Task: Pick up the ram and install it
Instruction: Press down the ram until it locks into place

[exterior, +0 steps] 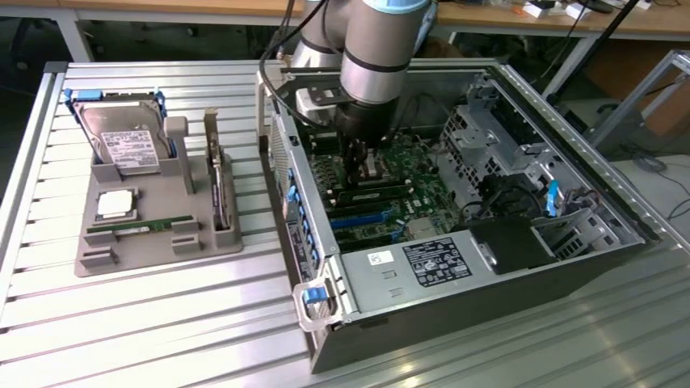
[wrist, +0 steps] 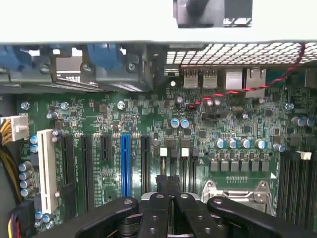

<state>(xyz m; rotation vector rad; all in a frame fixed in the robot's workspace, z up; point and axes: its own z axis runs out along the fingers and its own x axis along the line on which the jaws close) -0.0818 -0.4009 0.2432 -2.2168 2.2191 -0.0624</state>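
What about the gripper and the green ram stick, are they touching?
Apart. The exterior view shows the gripper down inside the computer case, while the ram lies in the grey tray outside it.

My black gripper (wrist: 171, 191) hangs over a green motherboard (wrist: 148, 129) with one blue slot (wrist: 125, 163) and one white slot (wrist: 46, 168). The ram (exterior: 140, 229) is green with a white label, on a grey tray (exterior: 161, 242) atop the ribbed silver counter (exterior: 161, 323).

Slatted metal table (exterior: 161, 323) w/ grey holder tray (exterior: 140, 242) & PC case (exterior: 464, 323) (open).
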